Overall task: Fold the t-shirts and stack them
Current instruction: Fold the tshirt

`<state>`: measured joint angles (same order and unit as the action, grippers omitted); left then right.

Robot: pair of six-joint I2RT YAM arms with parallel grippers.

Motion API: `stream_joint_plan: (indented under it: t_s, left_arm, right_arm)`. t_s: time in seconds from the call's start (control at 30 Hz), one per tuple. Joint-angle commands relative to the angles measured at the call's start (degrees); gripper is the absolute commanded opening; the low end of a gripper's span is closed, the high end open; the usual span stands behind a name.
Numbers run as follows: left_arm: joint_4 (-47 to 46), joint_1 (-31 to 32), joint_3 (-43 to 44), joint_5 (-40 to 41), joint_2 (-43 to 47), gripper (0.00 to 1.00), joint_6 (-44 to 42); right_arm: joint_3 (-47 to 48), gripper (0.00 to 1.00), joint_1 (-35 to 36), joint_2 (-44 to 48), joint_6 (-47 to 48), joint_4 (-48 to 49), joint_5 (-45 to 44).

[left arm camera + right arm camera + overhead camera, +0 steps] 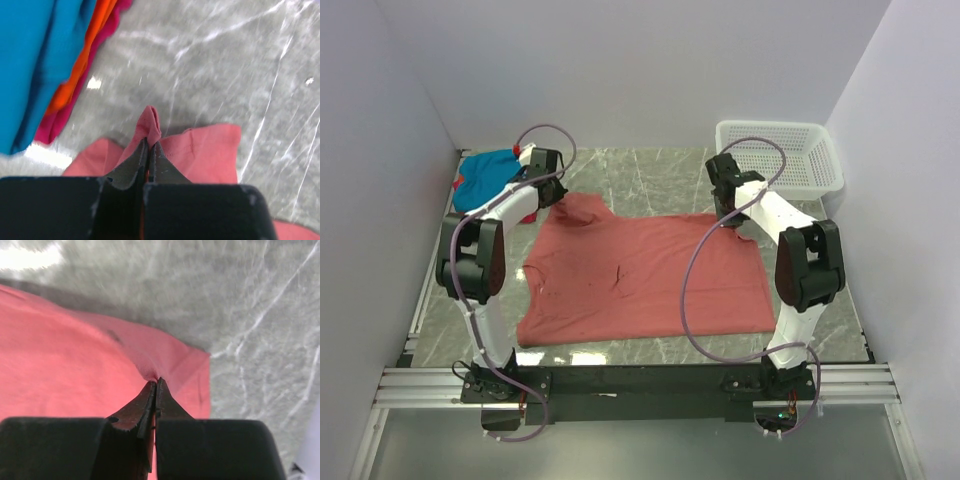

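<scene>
A large salmon-pink t-shirt (650, 275) lies spread on the grey marble table. My left gripper (563, 200) is shut on a pinch of its far left sleeve; in the left wrist view the cloth (200, 150) sticks up from between the fingers (131, 165). My right gripper (732, 222) is shut on the shirt's far right corner; the right wrist view shows the cloth (75, 370) pinched at the fingertips (167, 402). A folded stack with a teal-blue shirt (485, 180) on top lies at the far left; orange (85, 55) and red (62, 117) shirts show under it.
A white plastic mesh basket (785, 155) stands at the far right corner. White walls close in the table on three sides. Bare marble (650, 170) lies between the stack and the basket. A black rail runs along the near edge.
</scene>
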<state>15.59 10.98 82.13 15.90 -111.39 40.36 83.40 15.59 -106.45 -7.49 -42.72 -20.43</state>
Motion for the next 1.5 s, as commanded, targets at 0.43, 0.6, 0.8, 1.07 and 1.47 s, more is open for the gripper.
stream_joint_plan:
  t_s: [0.43,0.6,0.8,1.07,1.47]
  left_arm:
    - [-3.2,4.3,-19.5,4.1,18.9,0.01,7.0]
    - [-3.3,5.2,-26.0,4.2,25.1,0.00,9.4]
    - [-2.8,6.3,-32.9,5.0,32.9,0.00,12.6]
    - [2.7,6.7,-37.9,8.0,40.2,0.01,16.5]
    - [9.4,7.0,-40.3,7.7,52.7,0.01,21.8]
  right_arm:
    - [-11.5,0.00,-0.6,11.8,10.1,4.5,-1.6]
    - [-14.1,0.00,-0.6,14.7,9.8,4.5,-4.5]
    - [-16.7,0.00,-0.8,17.5,7.7,4.0,-6.4]
    - [-19.5,0.00,-1.5,20.5,6.1,4.4,-11.7]
    - [-20.5,0.00,-1.4,23.4,5.9,5.6,-6.0]
